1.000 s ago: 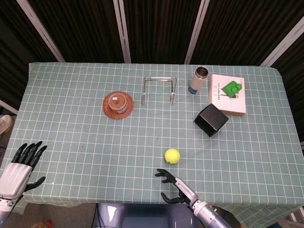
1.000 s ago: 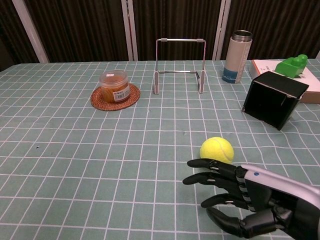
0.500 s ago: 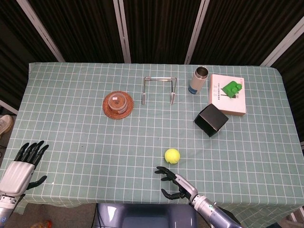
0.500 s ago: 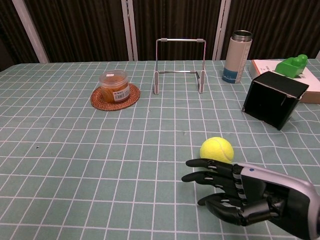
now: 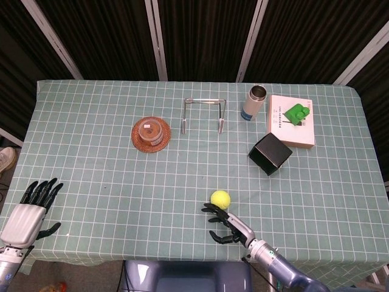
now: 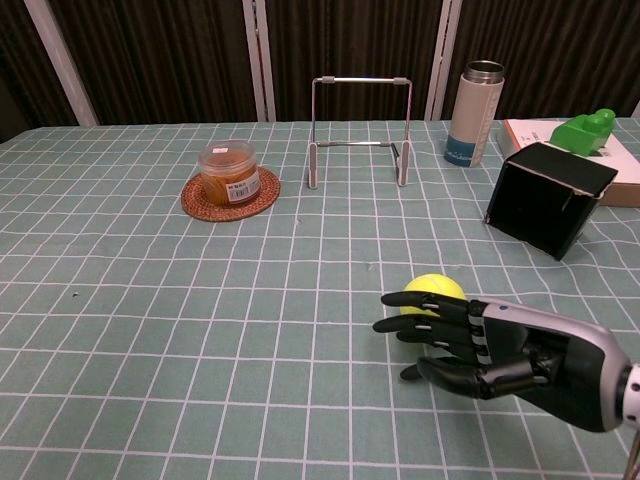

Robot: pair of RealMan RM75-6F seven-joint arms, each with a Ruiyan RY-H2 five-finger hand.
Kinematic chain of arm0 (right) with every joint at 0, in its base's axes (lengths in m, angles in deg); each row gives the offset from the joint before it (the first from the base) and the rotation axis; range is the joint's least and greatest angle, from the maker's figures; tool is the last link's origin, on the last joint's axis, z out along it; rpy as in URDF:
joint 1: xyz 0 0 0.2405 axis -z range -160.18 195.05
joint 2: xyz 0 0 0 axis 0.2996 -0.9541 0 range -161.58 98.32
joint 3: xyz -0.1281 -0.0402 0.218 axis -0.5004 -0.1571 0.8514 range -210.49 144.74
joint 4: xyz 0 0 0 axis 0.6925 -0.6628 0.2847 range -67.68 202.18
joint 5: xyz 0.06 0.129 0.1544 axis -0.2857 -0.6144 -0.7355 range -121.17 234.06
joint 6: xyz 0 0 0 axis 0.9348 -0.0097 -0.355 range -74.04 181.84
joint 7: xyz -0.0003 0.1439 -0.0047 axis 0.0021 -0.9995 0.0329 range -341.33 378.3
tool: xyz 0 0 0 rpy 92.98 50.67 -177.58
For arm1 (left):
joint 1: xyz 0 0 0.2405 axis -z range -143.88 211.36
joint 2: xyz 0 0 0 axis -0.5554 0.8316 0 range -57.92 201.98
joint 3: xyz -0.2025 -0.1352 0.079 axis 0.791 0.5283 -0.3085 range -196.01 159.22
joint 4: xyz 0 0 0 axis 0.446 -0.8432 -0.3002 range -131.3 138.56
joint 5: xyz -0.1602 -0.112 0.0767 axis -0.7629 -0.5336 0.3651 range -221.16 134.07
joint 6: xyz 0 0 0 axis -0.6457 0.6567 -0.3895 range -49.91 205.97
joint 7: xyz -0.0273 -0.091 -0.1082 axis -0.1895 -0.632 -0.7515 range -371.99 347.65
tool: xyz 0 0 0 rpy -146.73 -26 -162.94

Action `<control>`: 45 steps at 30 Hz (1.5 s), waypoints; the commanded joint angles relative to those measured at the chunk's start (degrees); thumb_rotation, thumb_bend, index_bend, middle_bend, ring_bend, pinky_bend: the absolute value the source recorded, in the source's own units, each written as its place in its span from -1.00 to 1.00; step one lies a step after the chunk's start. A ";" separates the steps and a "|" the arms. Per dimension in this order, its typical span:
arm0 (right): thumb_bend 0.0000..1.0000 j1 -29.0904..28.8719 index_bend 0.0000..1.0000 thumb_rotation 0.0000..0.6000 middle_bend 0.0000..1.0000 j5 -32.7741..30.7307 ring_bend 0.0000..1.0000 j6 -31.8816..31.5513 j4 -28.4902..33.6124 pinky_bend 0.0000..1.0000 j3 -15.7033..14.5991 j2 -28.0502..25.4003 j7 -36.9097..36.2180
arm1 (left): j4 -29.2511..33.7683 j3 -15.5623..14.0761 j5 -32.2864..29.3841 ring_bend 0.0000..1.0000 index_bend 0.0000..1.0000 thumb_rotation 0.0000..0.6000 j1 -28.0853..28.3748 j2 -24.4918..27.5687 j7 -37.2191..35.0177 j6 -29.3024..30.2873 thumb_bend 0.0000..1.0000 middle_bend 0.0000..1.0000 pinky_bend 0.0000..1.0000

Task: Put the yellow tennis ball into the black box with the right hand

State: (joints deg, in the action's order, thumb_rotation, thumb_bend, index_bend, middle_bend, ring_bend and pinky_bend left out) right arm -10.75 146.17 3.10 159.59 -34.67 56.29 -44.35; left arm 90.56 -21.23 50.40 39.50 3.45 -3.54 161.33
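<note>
My table [image 5: 91, 176] under a green cloth with white grid lines, dark curtain [image 5: 200, 36] behind crossed by pale metal bars [image 5: 157, 38], even light, grey seat edge [image 5: 182, 280] nearest me

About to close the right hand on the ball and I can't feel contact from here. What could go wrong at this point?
The right hand comes at the tennis ball from the near side with fingers spread; the ball lies free on the tablecloth and a nudge could roll it away. Its far side is hidden, so the wrap is hard to judge. The black box sits tilted; a clumsy drop may knock it.
</note>
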 commanded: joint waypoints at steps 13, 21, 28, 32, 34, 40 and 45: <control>0.03 -2.58 -1.00 1.00 -0.80 0.56 -1.00 -0.19 -5.02 -0.70 1.28 -0.44 -9.14 | -0.38 0.93 -2.07 -0.94 -1.00 1.00 0.71 -0.68 0.72 -1.47 -0.71 -1.00 -0.95; 0.03 -3.55 -1.00 1.00 -0.80 1.43 -1.00 -0.33 -5.09 -0.70 0.80 -0.85 -13.77 | -0.17 1.14 -2.95 -0.94 -1.00 1.00 1.10 -0.87 1.31 -2.41 -0.71 -1.00 -0.95; 0.03 -4.62 -1.00 1.00 -0.81 1.25 -1.00 -0.20 -5.04 -0.70 0.97 -0.42 -15.72 | -0.04 1.32 -3.54 -0.94 -1.00 1.00 1.24 -0.91 1.57 -2.66 -0.71 -1.00 -0.95; 0.03 -5.19 -1.00 1.00 -0.82 0.84 -1.00 -0.10 -5.21 -0.70 1.03 0.20 -16.32 | -0.08 1.25 -3.78 -0.94 -1.00 1.00 1.45 -0.82 1.37 -3.11 -0.71 -1.00 -0.95; 0.03 -5.67 -1.00 1.00 -0.82 0.19 -1.00 0.38 -5.54 -0.70 1.35 0.75 -17.52 | -0.18 1.25 -3.92 -0.94 -1.00 1.00 1.55 -0.80 1.27 -3.30 -0.71 -1.00 -0.95; 0.03 -6.77 -1.00 1.00 -0.82 -1.00 -1.00 0.76 -7.97 -0.70 2.57 1.99 -19.03 | -0.35 1.44 -4.55 -0.94 -1.00 1.00 1.83 -0.96 1.37 -3.78 -0.71 -1.00 -0.95; 0.03 -7.21 -1.00 1.00 -0.82 -1.15 -1.00 0.54 -9.59 -0.70 2.92 2.48 -20.19 | -0.37 1.53 -5.04 -0.94 -1.00 1.00 1.97 -1.04 1.58 -4.12 -0.71 -1.00 -0.95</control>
State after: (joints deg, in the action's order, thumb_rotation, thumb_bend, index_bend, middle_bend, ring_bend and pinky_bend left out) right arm -17.86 145.04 3.71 150.24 -31.82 58.65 -64.38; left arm 90.18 -19.71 45.38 41.46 2.41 -1.98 157.23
